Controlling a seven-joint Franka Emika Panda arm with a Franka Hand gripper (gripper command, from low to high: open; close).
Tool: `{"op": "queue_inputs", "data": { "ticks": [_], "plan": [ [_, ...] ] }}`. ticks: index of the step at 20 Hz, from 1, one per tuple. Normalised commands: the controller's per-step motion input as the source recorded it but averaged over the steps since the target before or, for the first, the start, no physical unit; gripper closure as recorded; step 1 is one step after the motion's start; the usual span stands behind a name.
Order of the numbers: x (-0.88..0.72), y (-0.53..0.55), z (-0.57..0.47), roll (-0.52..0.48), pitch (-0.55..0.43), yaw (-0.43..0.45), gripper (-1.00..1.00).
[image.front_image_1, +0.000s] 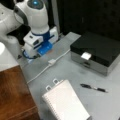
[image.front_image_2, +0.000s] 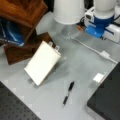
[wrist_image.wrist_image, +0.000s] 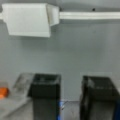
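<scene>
Gripper (wrist_image.wrist_image: 71, 100) over the grey table (wrist_image.wrist_image: 75, 55), and from the wrist view its two dark fingers (wrist_image.wrist_image: 45, 97) stand fairly close together with nothing between them, jaws closing and empty. In both front views the blue-and-white hand (image.front_image_1: 41, 42) hangs some way above the tabletop, close to the white cable (image.front_image_1: 45, 67).

Right ahead of the fingers in the wrist view lies that cable's small white box (wrist_image.wrist_image: 27, 20), flat on the table, with the thin cord (wrist_image.wrist_image: 90, 15) running off to the right. That's the nearest thing to the gripper, near but not touching. By the look of it, the box is light, hard plastic, smooth-sided and likely to slide if nudged; the flat long sides look the sounder place to pinch, not the limp cord, which would just trail and drag.

Moving further out in a front view: a white spiral notebook (image.front_image_1: 66, 101) lies towards the bottom, a dark pen (image.front_image_1: 93, 88) to its right, well apart from the gripper. Beyond that, a black-lidded case (image.front_image_1: 97, 51) with a white tag sits at the right. A brown wooden board (image.front_image_1: 13, 92) shows at the left edge.
</scene>
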Motion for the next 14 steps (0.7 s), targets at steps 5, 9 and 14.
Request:
{"op": "queue_inputs", "data": {
  "ticks": [5, 9, 14],
  "plan": [
    [-0.13, 0.12, -0.25, 0.036, -0.140, -0.069, 1.00],
    [-0.10, 0.18, -0.24, 0.112, -0.156, -0.071, 1.00],
    [-0.12, 0.17, -0.21, 0.174, -0.145, -0.079, 1.00]
  ]
}}
